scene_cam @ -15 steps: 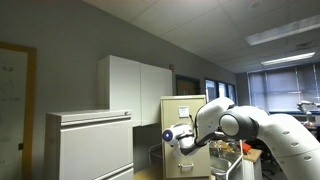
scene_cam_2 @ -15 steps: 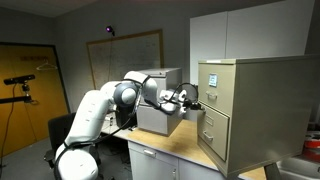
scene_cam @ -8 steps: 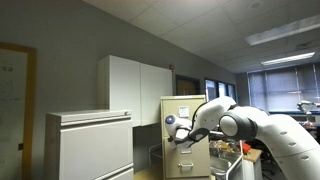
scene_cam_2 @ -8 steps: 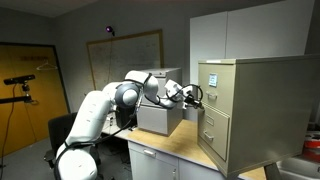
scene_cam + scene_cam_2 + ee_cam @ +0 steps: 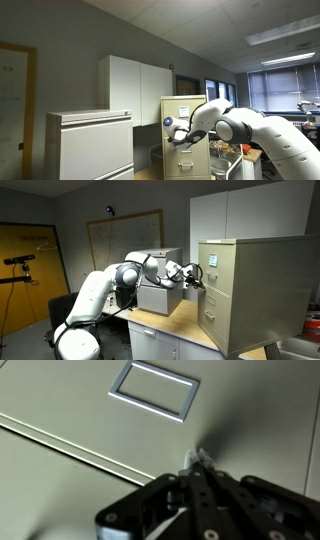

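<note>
We see the claw (image 5: 200, 457) with its fingers pressed together and nothing between them. Its tips sit right at the beige drawer front (image 5: 80, 420) of the filing cabinet (image 5: 240, 290), which stands on the desk (image 5: 170, 328), just above and left of the metal label frame (image 5: 155, 389). Since a second ago it has lifted slightly and drawn in toward the cabinet, then nearly stopped; we judge it settled against that drawer face, empty.
</note>
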### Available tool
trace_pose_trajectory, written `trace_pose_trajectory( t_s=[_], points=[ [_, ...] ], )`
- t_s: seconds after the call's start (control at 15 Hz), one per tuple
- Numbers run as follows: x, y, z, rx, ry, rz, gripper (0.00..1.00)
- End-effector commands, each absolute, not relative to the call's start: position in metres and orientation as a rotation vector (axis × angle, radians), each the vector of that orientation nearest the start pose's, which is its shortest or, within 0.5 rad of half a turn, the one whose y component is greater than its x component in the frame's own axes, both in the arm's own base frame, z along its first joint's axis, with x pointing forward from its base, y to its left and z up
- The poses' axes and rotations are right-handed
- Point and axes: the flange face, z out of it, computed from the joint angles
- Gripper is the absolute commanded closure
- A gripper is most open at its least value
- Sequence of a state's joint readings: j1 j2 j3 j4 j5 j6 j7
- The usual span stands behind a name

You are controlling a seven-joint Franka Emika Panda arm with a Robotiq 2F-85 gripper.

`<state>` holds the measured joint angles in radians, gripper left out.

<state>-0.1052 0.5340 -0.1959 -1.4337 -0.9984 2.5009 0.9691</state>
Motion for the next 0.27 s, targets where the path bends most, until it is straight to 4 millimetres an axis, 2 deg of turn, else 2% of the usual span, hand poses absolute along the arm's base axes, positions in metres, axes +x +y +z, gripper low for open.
trace_pose_trajectory(
  t_s=[0.0, 0.2],
  points=[
    [0.7460, -0.2241, 0.4703, 2.156, -0.701, 0.995, 1.00],
    [0.7497, -0.2266, 0.4748, 2.240, -0.837, 0.957, 1.00]
  ],
)
